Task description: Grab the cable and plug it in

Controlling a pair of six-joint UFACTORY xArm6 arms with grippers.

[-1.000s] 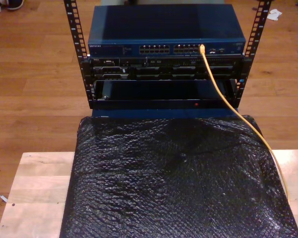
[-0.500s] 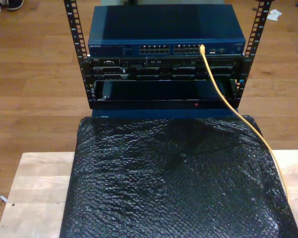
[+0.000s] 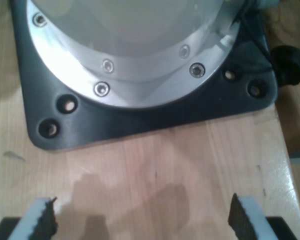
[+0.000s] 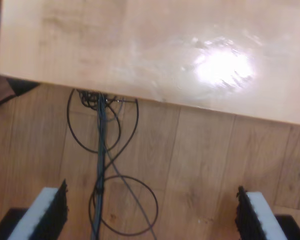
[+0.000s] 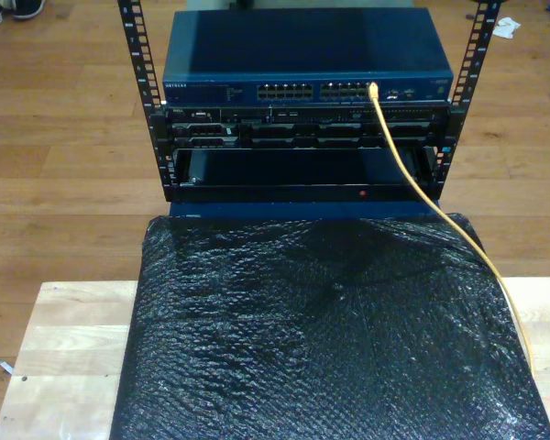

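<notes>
The yellow cable (image 5: 440, 215) has one end in a hole on the blue box (image 5: 307, 55) in the rack, and it runs down over the black bumpy sheet (image 5: 330, 339). My first gripper (image 3: 142, 220) is spread wide over the wooden table (image 3: 165, 170), holding nothing. My second gripper (image 4: 152, 212) is spread wide too, above the floor (image 4: 200, 165) and some thin dark wires (image 4: 102, 150).

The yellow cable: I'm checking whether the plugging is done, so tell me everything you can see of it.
The cable is thin, yellow and looks like plastic-jacketed network cord. In the exterior view its far end sits in a port on the blue switch, toward that view's right, so it looks plugged in; the plug itself is too small to make out. From there it hangs down past the rack's front, then lies along the black cover's right edge. No pincer touches it.
</notes>
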